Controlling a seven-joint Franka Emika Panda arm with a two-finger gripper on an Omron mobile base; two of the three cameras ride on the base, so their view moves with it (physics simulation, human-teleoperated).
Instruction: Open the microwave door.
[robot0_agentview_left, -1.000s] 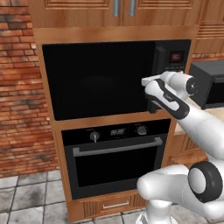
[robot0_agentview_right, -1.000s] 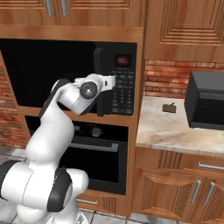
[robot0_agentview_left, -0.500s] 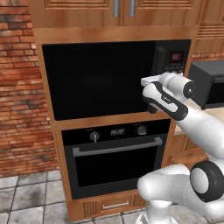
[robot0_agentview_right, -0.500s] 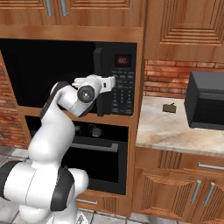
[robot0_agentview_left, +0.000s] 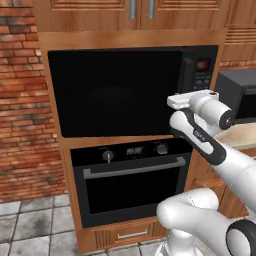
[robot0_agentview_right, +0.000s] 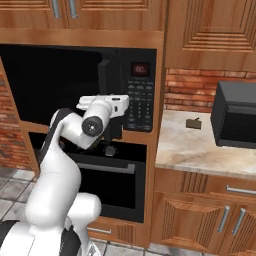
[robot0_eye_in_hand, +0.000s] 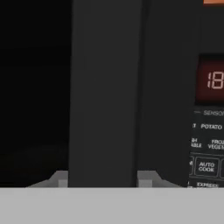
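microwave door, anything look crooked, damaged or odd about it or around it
Nothing stands out. The microwave door is slightly open, its handle straight and upright between the fingertips of the claw. The keypad looks intact, and the oven below is shut.

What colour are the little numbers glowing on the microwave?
Red. The display shows best in the hand view, above the keypad.

Handle (robot0_eye_in_hand: 105, 92) ends seemingly cropped
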